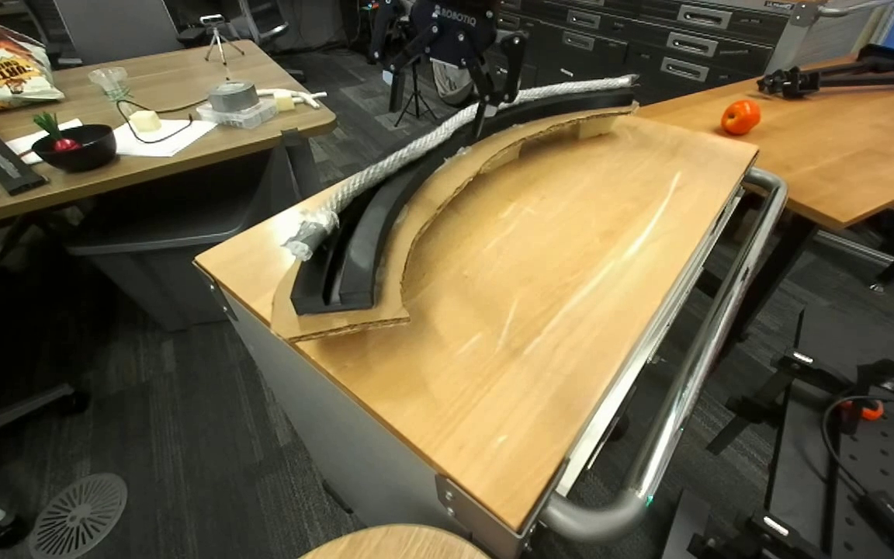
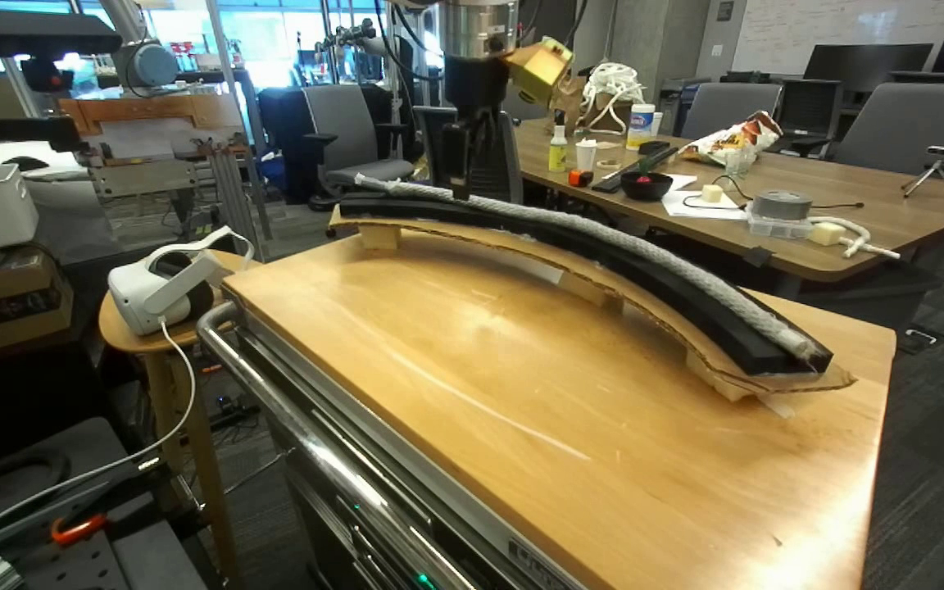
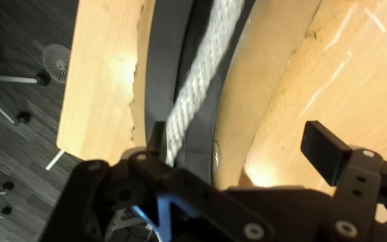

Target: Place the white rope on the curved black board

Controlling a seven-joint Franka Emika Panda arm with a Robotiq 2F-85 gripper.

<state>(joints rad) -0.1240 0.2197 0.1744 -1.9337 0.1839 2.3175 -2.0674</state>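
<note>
Bowl near edge of brown table, radish inside, braided white rope along matte curved black board, near long edge of tan worktop, gripper with jaws apart

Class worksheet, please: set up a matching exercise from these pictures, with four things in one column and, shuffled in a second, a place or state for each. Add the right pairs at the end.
Column one
1. white rope
2. curved black board
3. white headset
4. tool

Column two
A. on a round wooden stool
B. open, jaws apart
C. lying along the curved black board
D. resting on cardboard

Right pairs: 1-C, 2-D, 3-A, 4-B
</note>
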